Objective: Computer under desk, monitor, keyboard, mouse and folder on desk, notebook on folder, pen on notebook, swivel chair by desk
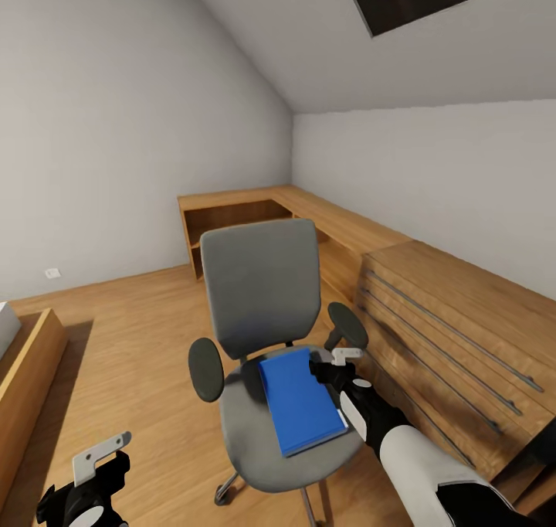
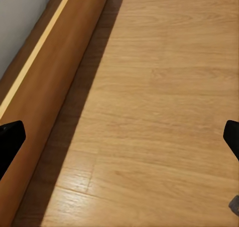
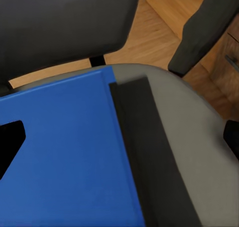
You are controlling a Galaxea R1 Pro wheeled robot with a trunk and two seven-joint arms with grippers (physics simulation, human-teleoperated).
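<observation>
In the head view, one swivel chair (image 1: 270, 334) stood at the centre of the wood floor (image 1: 139, 334), and one blue folder (image 1: 300, 403) lay flat on its seat, close to the seat's middle. The right gripper (image 1: 337, 362) hovered just at the folder's far right corner, at about one o'clock from the folder's centre; one chest of drawers (image 1: 455, 334) stood at three o'clock of the chair, and a low wooden shelf unit (image 1: 255, 218) ran along the far wall at twelve o'clock. The left gripper (image 1: 99, 453) hung low at seven o'clock, apart from everything. In the left wrist view, its two dark fingertips (image 2: 10, 142) stood wide apart over bare floor beside one wooden bed frame (image 2: 45, 92), released and holding nothing. In the right wrist view, the folder (image 3: 64, 152) spread under the camera, one dark strip (image 3: 149, 157) lying along its edge on the grey seat (image 3: 199, 152), perhaps shadow or spine; the two fingertips (image 3: 10, 142) were spread, one over the blue cover, nothing gripped. To lift the folder well, I judged the gripper should straddle that free edge, slip one finger beneath, then close squarely so the flat cover would not tip or slide off the seat.
</observation>
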